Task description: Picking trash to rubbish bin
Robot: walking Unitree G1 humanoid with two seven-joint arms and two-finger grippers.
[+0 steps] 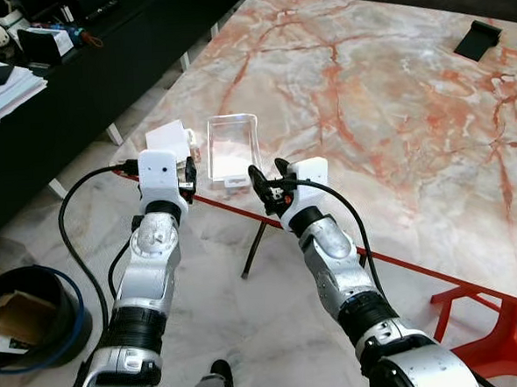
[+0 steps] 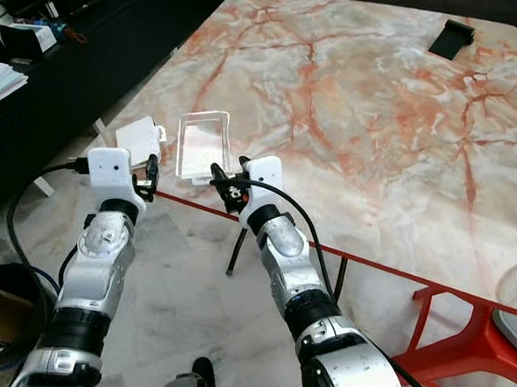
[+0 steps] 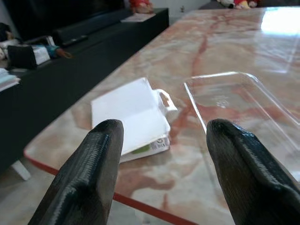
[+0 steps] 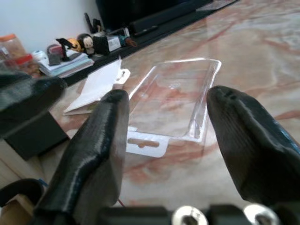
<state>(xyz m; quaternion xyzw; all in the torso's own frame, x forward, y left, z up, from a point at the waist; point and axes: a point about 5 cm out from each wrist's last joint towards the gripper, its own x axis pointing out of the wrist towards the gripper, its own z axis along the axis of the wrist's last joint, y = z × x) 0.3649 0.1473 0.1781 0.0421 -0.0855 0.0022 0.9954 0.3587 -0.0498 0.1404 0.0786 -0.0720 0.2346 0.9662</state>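
Two pieces of trash lie at the near corner of the marble table, left of centre in the head views: a clear plastic tray and, touching or just beside it on its left, a white card. The right gripper hangs at the table's red edge just below the tray, fingers spread wide and holding nothing. The left gripper sits at the edge below the card, also open and empty.

The step in hand looks like closing in for a pick. The tray is thin and slippery, so a good grasp would likely take its near rim or the flat hang tab between the fingers, not press down on the hollow middle, which could flex and skid away. The card is folded, with its top panel raised off the marble; sliding it toward the edge may be needed to get a finger under it.

The left eye view shows a black bin on the floor at lower left, holding some cardboard, which the wrist views barely catch. The right wrist view shows the tray's tab facing the gripper. The left wrist view shows a small printed label at the card's near corner and its own hang tab.
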